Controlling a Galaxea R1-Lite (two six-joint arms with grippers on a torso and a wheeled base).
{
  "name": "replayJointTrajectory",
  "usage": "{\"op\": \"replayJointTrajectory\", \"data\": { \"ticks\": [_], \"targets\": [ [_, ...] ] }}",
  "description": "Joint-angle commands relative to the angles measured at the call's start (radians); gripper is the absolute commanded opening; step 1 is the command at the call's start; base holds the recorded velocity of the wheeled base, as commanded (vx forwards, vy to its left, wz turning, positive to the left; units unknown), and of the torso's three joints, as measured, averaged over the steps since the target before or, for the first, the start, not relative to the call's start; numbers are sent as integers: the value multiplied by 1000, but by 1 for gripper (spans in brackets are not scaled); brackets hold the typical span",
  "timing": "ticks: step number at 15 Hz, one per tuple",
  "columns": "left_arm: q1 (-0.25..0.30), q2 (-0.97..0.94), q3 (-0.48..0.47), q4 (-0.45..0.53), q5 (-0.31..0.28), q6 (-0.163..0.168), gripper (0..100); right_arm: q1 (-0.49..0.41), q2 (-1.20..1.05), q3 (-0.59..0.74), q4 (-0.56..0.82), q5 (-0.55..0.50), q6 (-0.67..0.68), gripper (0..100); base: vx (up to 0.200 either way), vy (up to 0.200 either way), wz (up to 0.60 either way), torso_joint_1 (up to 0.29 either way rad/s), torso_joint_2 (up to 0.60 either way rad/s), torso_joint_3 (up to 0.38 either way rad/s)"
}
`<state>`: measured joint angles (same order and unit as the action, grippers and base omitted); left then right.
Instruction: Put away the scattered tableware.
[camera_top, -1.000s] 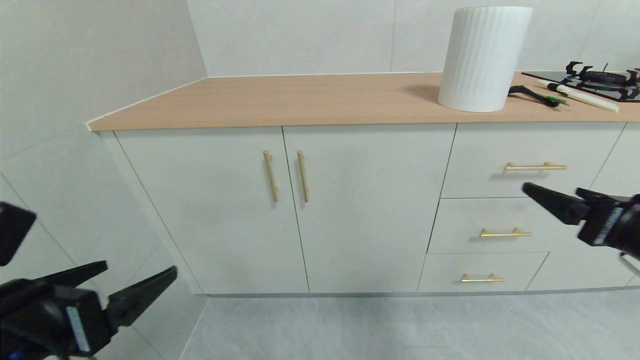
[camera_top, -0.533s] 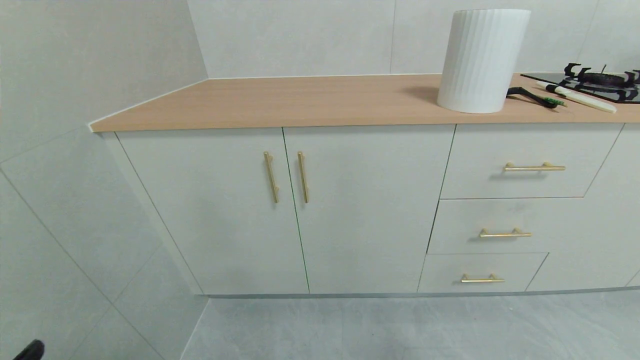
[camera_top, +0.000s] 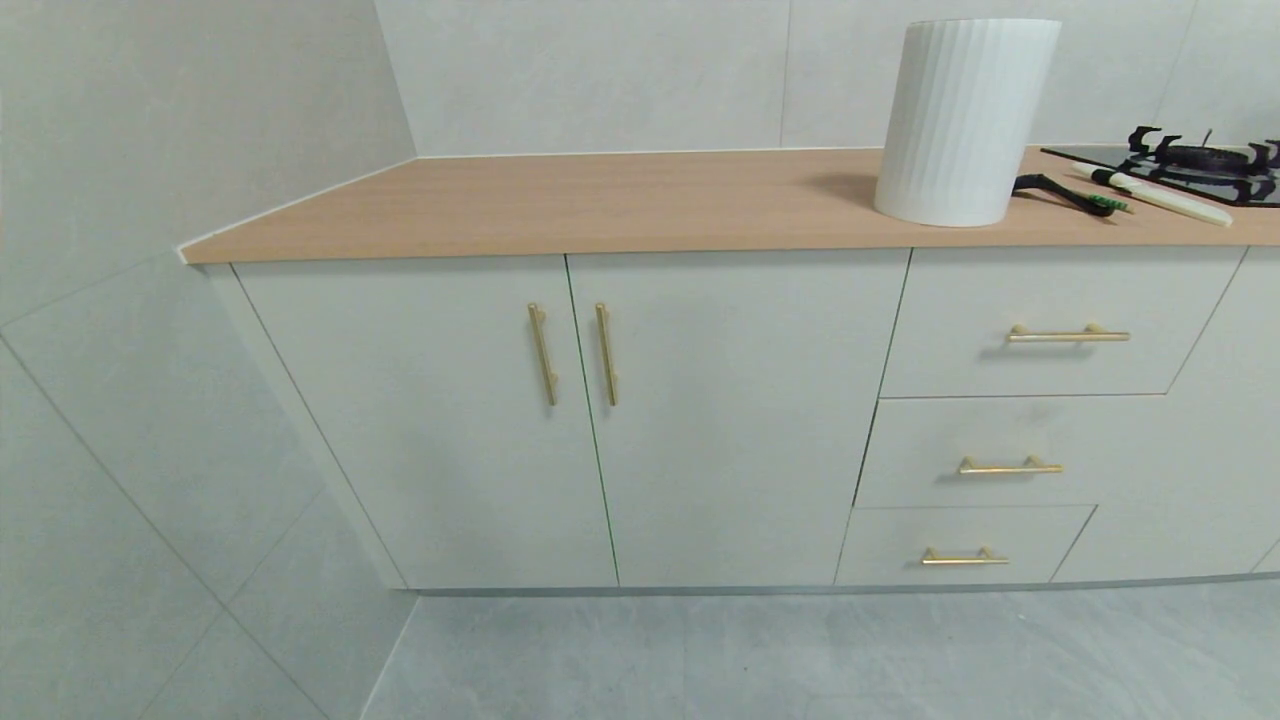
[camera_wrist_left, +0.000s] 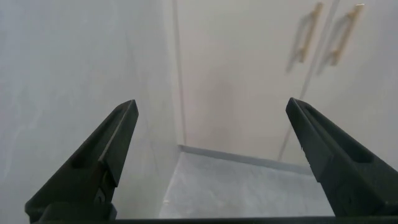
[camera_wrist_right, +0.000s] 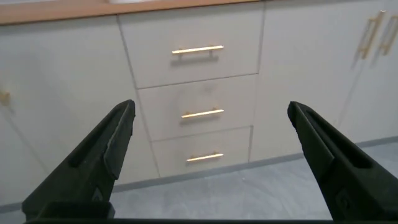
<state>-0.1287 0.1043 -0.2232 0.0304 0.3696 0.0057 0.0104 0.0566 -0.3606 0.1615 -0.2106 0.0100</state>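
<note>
- Head view: the scattered tableware, a black-handled utensil with a green tip (camera_top: 1068, 190) and a slender cream-white utensil (camera_top: 1165, 197), lies on the light wooden worktop (camera_top: 600, 200). It sits between the tall white ribbed cylinder (camera_top: 965, 120) and the black hob grate (camera_top: 1200, 155). A careless reach could topple the cylinder.
- Left wrist view: the left gripper (camera_wrist_left: 211, 109) hangs released, jaws wide, low beside the pale cabinet doors with brass bar handles (camera_wrist_left: 308, 37). Rising, it might clip the worktop's edge.
- Right wrist view: the right gripper (camera_wrist_right: 211, 107), also spread and empty, faces three stacked pale drawers (camera_wrist_right: 199, 93), whose handles could snag it.
</note>
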Motion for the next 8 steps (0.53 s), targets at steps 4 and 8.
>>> {"op": "replayJointTrajectory", "data": {
  "ticks": [4,8],
  "targets": [
    [116,-78,185,-92,-54,30,100,-13,-55,230,-102,8,-1,100,0,0,0,0,0,0],
    [130,-104,223,-69,-221,5,100,-13,-55,361,-198,126,-7,100,0,0,0,0,0,0]
  ]
}}
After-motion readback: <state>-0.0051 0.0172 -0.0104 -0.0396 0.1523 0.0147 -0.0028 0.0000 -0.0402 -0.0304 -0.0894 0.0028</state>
